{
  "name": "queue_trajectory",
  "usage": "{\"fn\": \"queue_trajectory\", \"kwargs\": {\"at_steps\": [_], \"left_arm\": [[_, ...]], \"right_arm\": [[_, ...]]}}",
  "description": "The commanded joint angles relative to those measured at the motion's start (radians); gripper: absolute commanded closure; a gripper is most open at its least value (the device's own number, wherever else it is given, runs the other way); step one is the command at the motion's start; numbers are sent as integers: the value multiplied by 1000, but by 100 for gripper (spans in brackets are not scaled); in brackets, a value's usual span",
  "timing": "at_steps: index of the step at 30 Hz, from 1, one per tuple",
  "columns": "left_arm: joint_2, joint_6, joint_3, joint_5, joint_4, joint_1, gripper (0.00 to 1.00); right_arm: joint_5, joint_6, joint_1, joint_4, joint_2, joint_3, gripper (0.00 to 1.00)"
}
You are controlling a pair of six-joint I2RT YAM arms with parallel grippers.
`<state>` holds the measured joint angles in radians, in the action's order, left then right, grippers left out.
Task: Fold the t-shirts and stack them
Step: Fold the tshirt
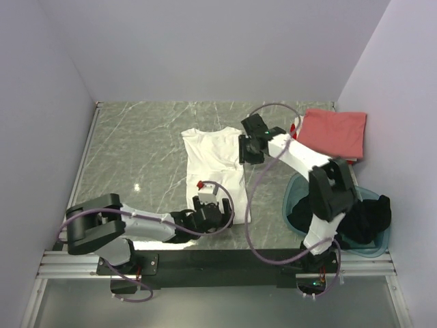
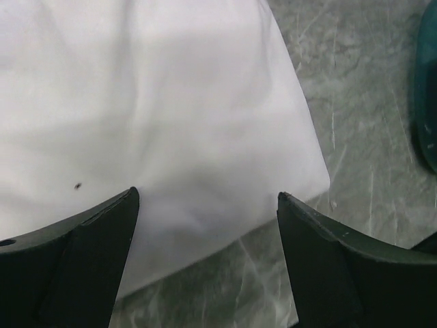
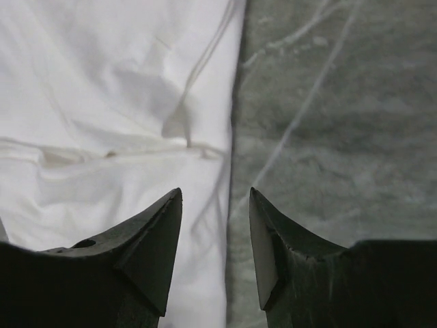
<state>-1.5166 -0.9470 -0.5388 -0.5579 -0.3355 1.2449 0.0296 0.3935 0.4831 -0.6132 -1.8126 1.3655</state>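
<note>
**A:** From above, where is the white t-shirt (image 1: 213, 160)?

**B:** It is folded into a long strip mid-frame on the marble table (image 1: 136, 143), collar toward the top. The left gripper (image 1: 208, 205) sits at its lower hem. The right gripper (image 1: 247, 152) is at its right edge, near the sleeve.

**A:** And the other shirts?

**B:** A folded salmon-pink t-shirt (image 1: 334, 131) lies in the upper right. A black t-shirt (image 1: 369, 217) is bunched in the teal tub (image 1: 293, 198) at lower right.

**A:** What about the left wrist view?

**B:** The left gripper (image 2: 207, 195) has its fingers spread wide with nothing clamped. The white t-shirt (image 2: 171, 102) fills the upper left, and its corner comes down between the fingertips. Bare table shows on the right, with the tub's rim at the right edge.

**A:** And the right wrist view?

**B:** The right gripper (image 3: 215, 191) is parted too, more narrowly, and holds nothing. The shirt's edge runs down the frame into the gap, with cloth on the left and bare table on the right.
</note>
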Motion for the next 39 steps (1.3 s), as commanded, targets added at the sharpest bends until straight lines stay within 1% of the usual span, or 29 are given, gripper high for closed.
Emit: {"fn": "queue_trajectory", "kwargs": {"at_steps": [1, 6, 7, 9, 13, 19, 22, 27, 32, 39], "left_arm": [[119, -49, -36, -69, 206, 45, 12], [232, -72, -92, -125, 370, 67, 11], [263, -97, -92, -131, 387, 67, 10], [283, -127, -75, -154, 453, 67, 10], [292, -238, -46, -191, 552, 62, 7], [303, -315, -6, -189, 599, 21, 6], [300, -340, 8, -180, 619, 5, 6], [288, -309, 43, -129, 543, -12, 6], [243, -318, 40, -108, 536, -12, 6], [268, -395, 36, -123, 667, -12, 6]], "right_arm": [[50, 27, 25, 41, 199, -116, 48], [99, 85, 119, 52, 372, -276, 48], [104, 96, 132, 55, 392, -326, 48], [112, 129, 169, 67, 439, -374, 48], [136, 183, 233, 73, 473, -469, 48], [168, 261, 331, 78, 470, -536, 48], [193, 294, 360, 63, 467, -555, 48], [191, 320, 380, 79, 463, -598, 48], [187, 344, 390, 93, 461, -655, 48], [165, 366, 403, 124, 470, -714, 48]]}}
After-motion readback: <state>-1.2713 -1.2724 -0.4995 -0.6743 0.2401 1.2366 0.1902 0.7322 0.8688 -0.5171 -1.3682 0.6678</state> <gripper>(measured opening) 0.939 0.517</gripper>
